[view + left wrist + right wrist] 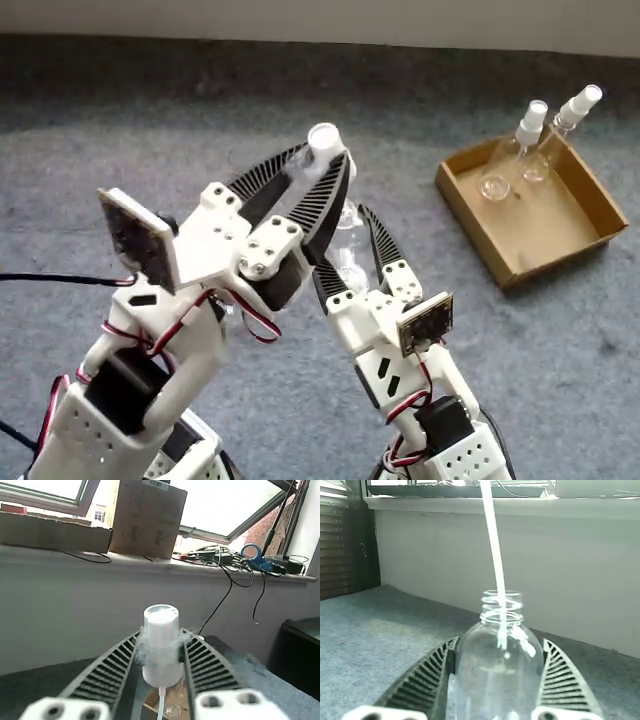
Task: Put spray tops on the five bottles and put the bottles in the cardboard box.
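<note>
A white spray top (161, 630) is clamped between the fingers of the left gripper (322, 165), which is held raised above the grey carpet (150, 150). A thin white tube (492, 545) is seen hanging down from the spray top, and its lower end is passed through the open neck of a clear bottle (500, 670). The bottle is kept upright in the closed grasp of the right gripper (348, 240), directly beneath the spray top. The top is not yet seated on the neck, and a gap is left between them. Off to the right arm's side, well apart from both arms, a cardboard box (560, 230) is placed on the carpet. Two clear bottles (500, 172) fitted with white spray tops are laid side by side in its far corner, with their tops resting over the rim
</note>
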Tool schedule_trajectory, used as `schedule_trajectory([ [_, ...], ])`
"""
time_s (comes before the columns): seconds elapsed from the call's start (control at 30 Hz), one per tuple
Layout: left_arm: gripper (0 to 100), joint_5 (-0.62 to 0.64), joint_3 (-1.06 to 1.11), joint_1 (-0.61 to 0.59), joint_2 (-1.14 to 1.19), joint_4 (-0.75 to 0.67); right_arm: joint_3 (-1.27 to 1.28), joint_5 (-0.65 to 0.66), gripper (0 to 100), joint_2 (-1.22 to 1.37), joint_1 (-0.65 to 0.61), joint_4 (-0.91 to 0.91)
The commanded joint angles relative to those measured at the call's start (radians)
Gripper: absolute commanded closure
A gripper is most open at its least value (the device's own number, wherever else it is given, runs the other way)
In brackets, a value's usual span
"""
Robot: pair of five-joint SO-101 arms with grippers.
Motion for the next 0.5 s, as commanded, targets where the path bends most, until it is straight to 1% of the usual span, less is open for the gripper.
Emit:
schedule_trajectory([
  [0.0,99,0.021,0.071,0.015,-0.002,-0.005,0.015,-0.006,83.9,-0.019,0.024,-0.005],
  [0.27,99,0.017,0.229,0.008,-0.008,-0.005,0.015,-0.005,83.9,-0.019,0.024,-0.005],
  [0.37,99,-0.04,0.259,0.008,-0.01,-0.005,0.015,-0.002,83.9,-0.019,0.024,-0.005],
  [0.47,99,-0.064,0.271,0.008,-0.01,-0.005,0.015,-0.002,83.9,-0.019,0.024,-0.005],
])
